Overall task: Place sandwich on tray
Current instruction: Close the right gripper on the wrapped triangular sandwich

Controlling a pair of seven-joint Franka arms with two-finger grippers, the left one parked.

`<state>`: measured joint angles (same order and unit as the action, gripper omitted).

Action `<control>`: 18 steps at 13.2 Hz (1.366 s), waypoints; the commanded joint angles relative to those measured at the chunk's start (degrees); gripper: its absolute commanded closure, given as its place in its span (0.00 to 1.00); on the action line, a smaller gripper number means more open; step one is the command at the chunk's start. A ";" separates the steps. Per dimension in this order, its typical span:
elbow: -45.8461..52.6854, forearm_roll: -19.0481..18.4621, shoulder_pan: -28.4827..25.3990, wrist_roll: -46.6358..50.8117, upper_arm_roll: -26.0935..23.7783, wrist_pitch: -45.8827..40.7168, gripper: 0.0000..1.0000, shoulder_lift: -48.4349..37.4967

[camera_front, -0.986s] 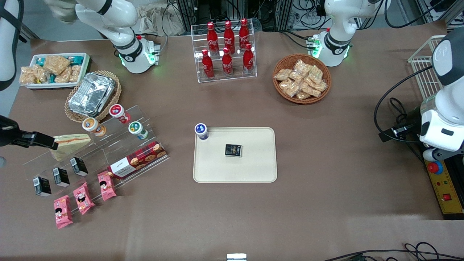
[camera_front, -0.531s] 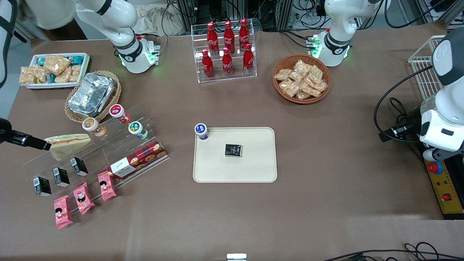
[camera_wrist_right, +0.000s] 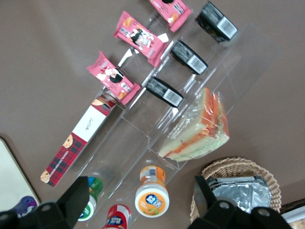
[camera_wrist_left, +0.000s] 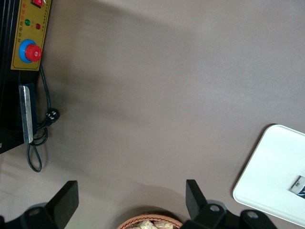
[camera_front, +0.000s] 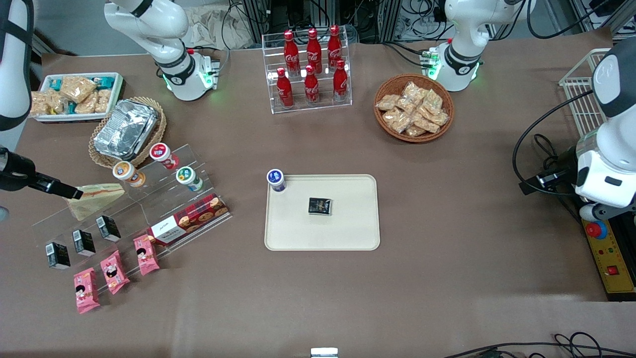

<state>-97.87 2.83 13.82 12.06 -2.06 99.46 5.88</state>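
Table [camera_front: 447, 258] is crowded; cream tray [camera_front: 348, 233] sits mid-table holding a dark packet [camera_front: 319, 206] and a blue-lidded cup [camera_front: 276, 179] at its corner. Clear tiered rack [camera_front: 149, 199] stands toward the working arm's end. Sandwich [camera_front: 97, 197] lies on that rack (wrapped, not lifted). Gripper [camera_wrist_right: 143, 200] hovers above the rack, fingers [camera_wrist_right: 76, 195] spread wide, nothing held. Step looks like approach, pre-grasp. Next move probably calls for centring on the wedge, descending, closing gently on the soft bread.
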 commanded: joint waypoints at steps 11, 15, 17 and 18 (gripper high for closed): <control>-3.29 4.81 10.00 14.20 0.04 6.71 0.02 5.71; -3.29 6.39 9.73 17.55 0.04 8.29 0.02 8.44; -3.81 6.57 9.73 18.26 0.04 8.30 0.02 9.06; -4.95 6.57 9.73 18.35 -0.05 9.17 0.02 8.88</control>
<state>-101.11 7.83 23.57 29.29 -1.94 107.06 15.11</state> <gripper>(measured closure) 0.022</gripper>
